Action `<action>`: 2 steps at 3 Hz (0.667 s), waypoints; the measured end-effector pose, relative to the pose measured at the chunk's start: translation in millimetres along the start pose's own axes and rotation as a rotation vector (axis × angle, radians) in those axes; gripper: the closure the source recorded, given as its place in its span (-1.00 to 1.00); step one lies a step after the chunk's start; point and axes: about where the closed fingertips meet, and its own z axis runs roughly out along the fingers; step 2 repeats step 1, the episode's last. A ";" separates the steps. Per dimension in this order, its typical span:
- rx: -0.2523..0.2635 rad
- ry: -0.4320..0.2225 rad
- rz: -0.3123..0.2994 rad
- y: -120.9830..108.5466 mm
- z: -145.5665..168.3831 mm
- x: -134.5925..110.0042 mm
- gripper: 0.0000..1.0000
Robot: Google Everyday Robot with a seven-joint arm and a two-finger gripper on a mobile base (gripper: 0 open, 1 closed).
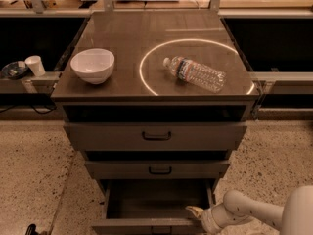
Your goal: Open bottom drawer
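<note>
Speckled terrazzo floor (pixel 29 180) spreads left and right of the grey cabinet (pixel 122 31). A pale wooden counter (pixel 264 2) runs along the far side. A bright ring of light (pixel 141 71) lies on the cabinet top. My gripper (pixel 195 212) hangs low, near right.

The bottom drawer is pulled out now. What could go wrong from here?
1. The gripper sits at the front rim of the bottom drawer, right of its centre; an off-centre pull may skew it.
2. The water bottle lies on its side on the cabinet top; a jolt could roll it off.
</note>
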 end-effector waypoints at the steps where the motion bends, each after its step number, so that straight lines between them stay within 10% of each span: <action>1: 0.000 0.000 0.000 0.0 0.0 0.0 -1.00; 2: 0.000 0.000 0.000 0.0 0.0 0.0 -1.00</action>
